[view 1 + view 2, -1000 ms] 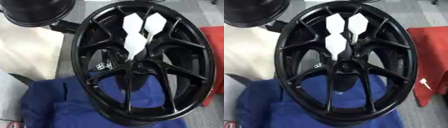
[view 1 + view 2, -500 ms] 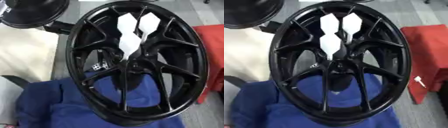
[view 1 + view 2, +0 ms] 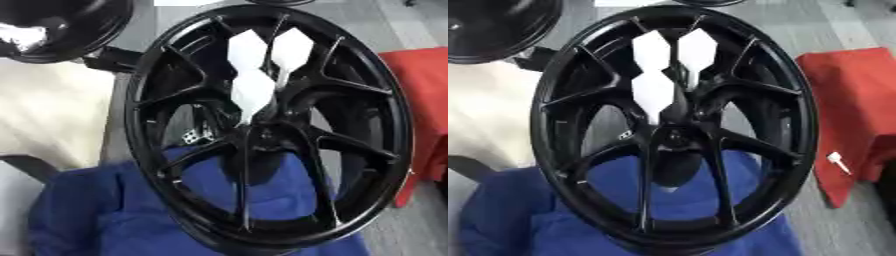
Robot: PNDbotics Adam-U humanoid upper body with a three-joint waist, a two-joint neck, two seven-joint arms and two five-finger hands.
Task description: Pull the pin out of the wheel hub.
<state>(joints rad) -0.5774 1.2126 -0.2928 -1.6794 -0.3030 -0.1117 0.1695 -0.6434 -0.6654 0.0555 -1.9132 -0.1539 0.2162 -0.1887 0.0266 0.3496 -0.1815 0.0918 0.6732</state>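
A black spoked wheel hub (image 3: 546, 125) stands tilted on a blue cloth (image 3: 518, 220) and fills the middle of both views. Three white pins (image 3: 654, 91) with flat white heads stick out around the hub's centre (image 3: 674, 136), pointing up and toward me. Part of my left hand shows at the upper left of the left view, and nothing is touching the pins.
A second black wheel (image 3: 61, 25) lies at the upper left, above a cream surface (image 3: 44, 120). A red cloth (image 3: 850, 100) lies to the right of the hub, with a small white piece (image 3: 838, 163) on it. Grey floor shows at the top right.
The whole picture has shifted, so the camera has moved. The pins stand around the hub centre as before.
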